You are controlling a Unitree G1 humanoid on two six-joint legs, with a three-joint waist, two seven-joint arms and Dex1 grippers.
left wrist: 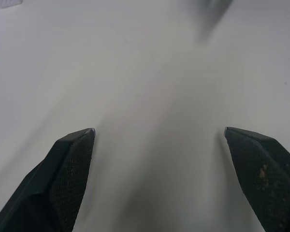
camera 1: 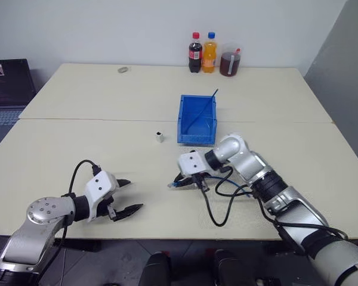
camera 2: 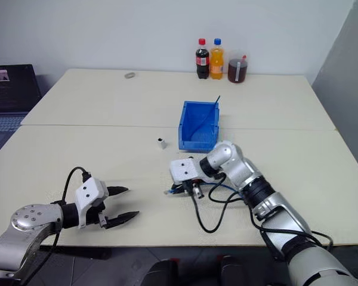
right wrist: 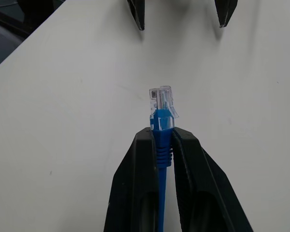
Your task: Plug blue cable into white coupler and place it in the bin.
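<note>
**Right gripper pinches the blue cable's plug end; coupler stands apart by the bin**

The right wrist view gives what the head views cannot: the right gripper [right wrist: 160, 137] has its two black fingers closed tight on the blue cable [right wrist: 161, 126] at the ribbed boot, with the clear plug poking out just past the fingertips above the table [right wrist: 63, 121]. At the far edge of that same view the tips of the other gripper's two fingers show, set wide apart. From the head camera the plug is only a small blue-and-clear speck at the right gripper [camera 1: 178, 183], on the near side of the bin; the rest of the cable is hard to tell from the black robot cable looping beside it.

The left wrist view shows the left gripper's fingers [left wrist: 67, 164] spread fully, holding nothing, with bare tabletop between them. In the left eye view the left gripper [camera 1: 128, 196] sits well to the near left of the bin.

Count: one bright-blue bin [camera 1: 197, 121], with one dark-blue straight strand [camera 1: 204, 109] leaning inside it and past its far rim; one white coupler [camera 1: 159, 137], standing upright just left of the bin, untouched; three drink containers [camera 1: 210, 53] grouped well beyond the bin at the table's far edge; one small grey object [camera 1: 123, 70] far left of those, too small to identify. A laptop [camera 1: 6, 89] is cut off by the frame's left edge.
</note>
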